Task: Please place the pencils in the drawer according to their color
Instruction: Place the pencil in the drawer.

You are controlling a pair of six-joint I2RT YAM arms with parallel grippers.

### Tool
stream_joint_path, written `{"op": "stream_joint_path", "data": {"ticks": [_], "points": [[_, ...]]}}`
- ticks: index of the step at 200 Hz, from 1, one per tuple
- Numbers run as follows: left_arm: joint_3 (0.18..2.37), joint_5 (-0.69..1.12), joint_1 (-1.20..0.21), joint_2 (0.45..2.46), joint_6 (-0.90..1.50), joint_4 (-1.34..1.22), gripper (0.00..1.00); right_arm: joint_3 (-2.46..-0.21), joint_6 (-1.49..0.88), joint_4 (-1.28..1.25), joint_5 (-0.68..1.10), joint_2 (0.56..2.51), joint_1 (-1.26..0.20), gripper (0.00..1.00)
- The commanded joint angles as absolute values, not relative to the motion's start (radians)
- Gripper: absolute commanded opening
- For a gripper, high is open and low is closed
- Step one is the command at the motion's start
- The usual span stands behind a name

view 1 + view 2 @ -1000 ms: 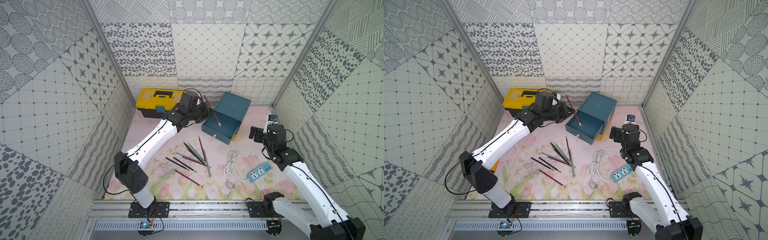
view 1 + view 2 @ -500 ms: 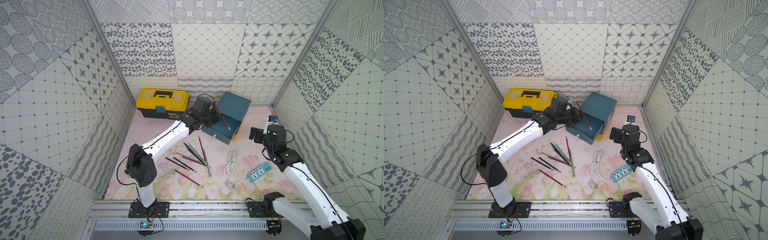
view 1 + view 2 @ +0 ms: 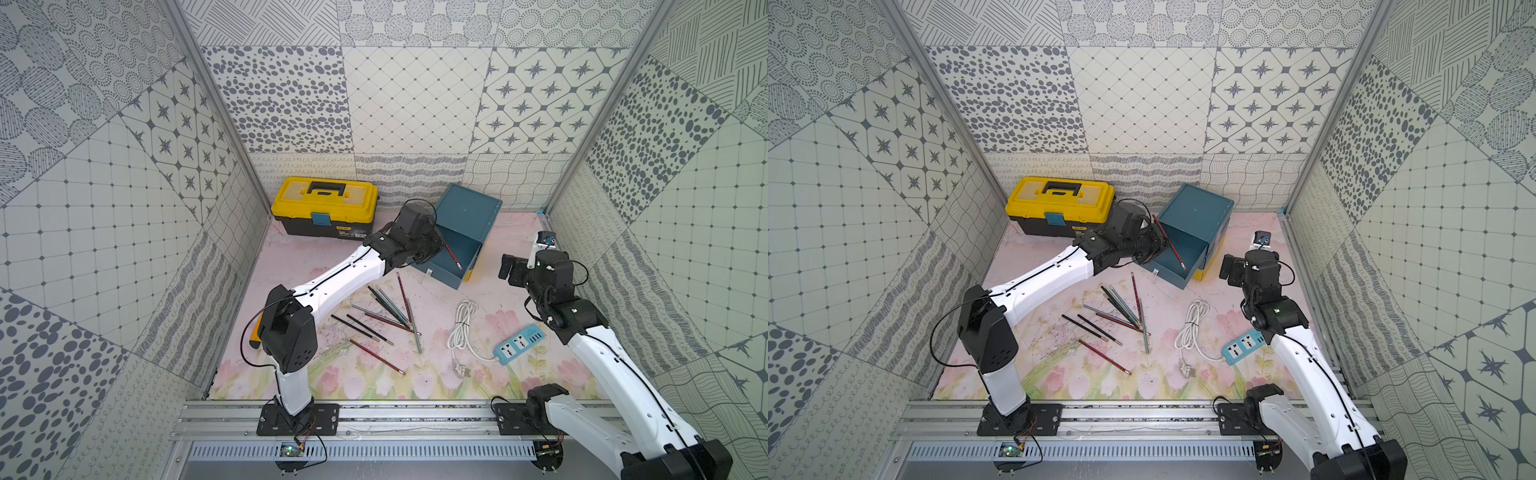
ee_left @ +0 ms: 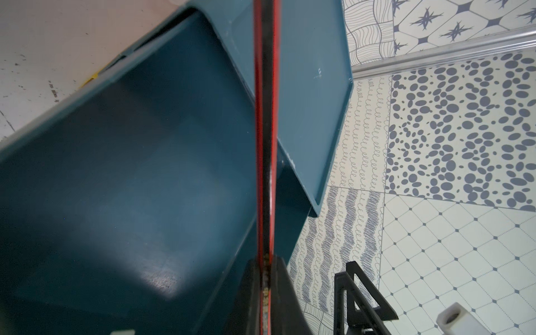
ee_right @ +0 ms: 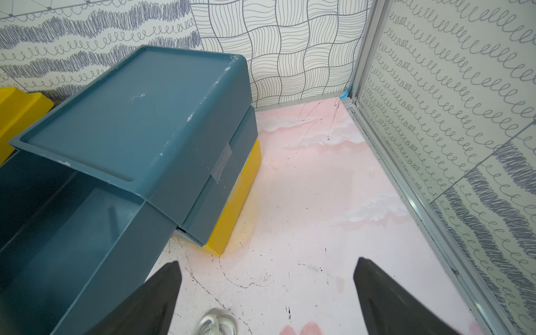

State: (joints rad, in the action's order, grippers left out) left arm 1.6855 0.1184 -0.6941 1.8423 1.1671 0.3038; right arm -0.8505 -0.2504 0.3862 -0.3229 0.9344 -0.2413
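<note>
left pincer pinching red pencil over open drawer, arm stretched fwd.

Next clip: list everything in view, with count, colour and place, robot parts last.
toolbox: one, yellow and black, closed, back of the mat
drawer chest: one, teal with yellow lowest drawer, beside the toolbox; top drawer pulled out
red pencil: one, red with black stripe, tilted over the open top drawer
loose pencils: about ten, dark red, grey-teal and black, scattered mid-mat
cable: one, white, coiled, beside the loose pencils
power strip: one, light blue, at the cable's end
orange-yellow tool: one, mat's left edge, partly hidden
left gripper: black, shut on the red pencil
right gripper: black, open, empty, beside the drawer chest
</note>
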Motion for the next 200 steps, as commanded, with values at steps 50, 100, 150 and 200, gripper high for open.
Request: {"op": "stream_joint_path", "data": {"ticks": [50, 100, 150, 200], "points": [[1.697, 0.122, -0.698, 1.884, 1.159, 0.300, 0.14, -0.854, -0.229, 0.383, -0.328, 0.902, -0.245, 0.99], [1.697, 0.117, -0.699, 1.867, 1.145, 0.295, 0.37, -0.858, -0.227, 0.393, -0.325, 0.888, -0.246, 0.99], [1.668, 0.056, -0.698, 1.770, 1.086, 0.292, 0.41, -0.912, -0.221, 0.434, -0.287, 0.877, -0.249, 0.99], [1.457, -0.191, -0.691, 1.513, 0.979, 0.227, 0.67, -1.054, -0.161, 0.517, -0.342, 0.914, -0.413, 0.95]]}}
